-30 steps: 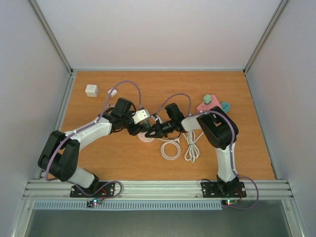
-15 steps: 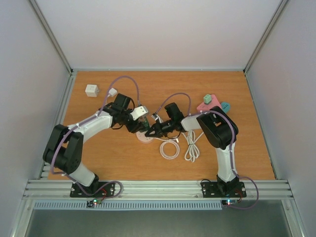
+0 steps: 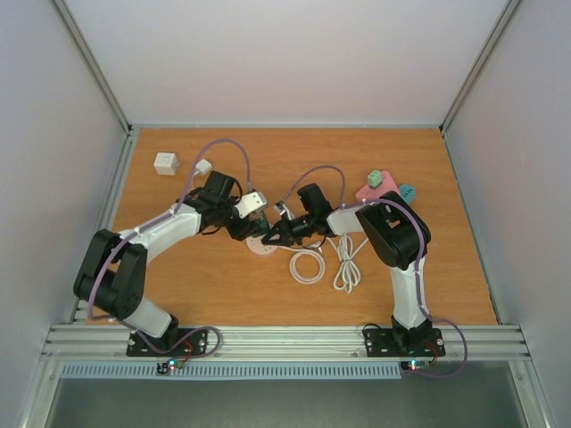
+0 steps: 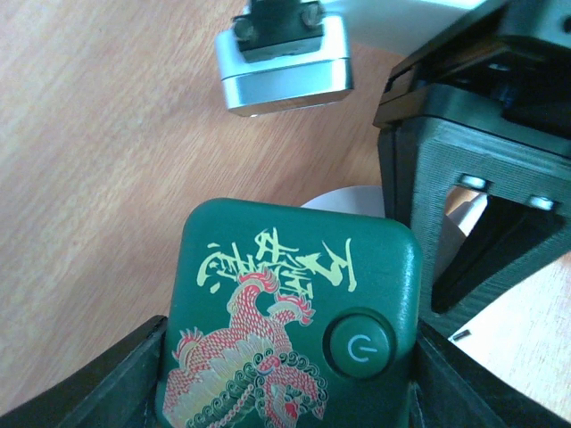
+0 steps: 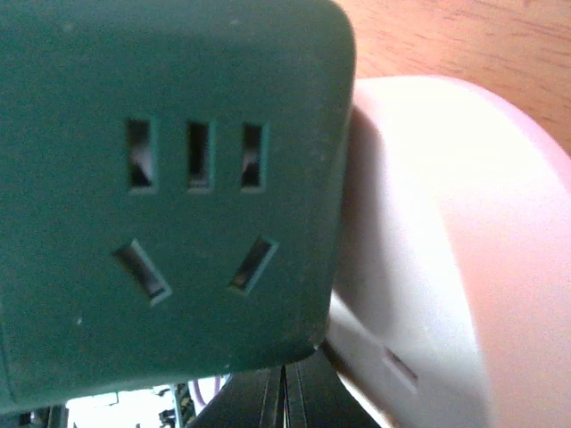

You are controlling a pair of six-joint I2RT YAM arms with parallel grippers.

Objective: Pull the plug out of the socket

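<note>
One dragon-printed green socket cube (image 4: 285,312) pinched in left hand (image 3: 252,225); right hand (image 3: 275,236) grip unclear.

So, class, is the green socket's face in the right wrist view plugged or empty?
Empty: the green socket shows five open slots; the white body sits beside it.

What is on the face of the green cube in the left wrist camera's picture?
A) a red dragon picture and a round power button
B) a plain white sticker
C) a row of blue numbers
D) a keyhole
A: in the left wrist view the green cube carries a red dragon picture with a round power button beside it.
</note>
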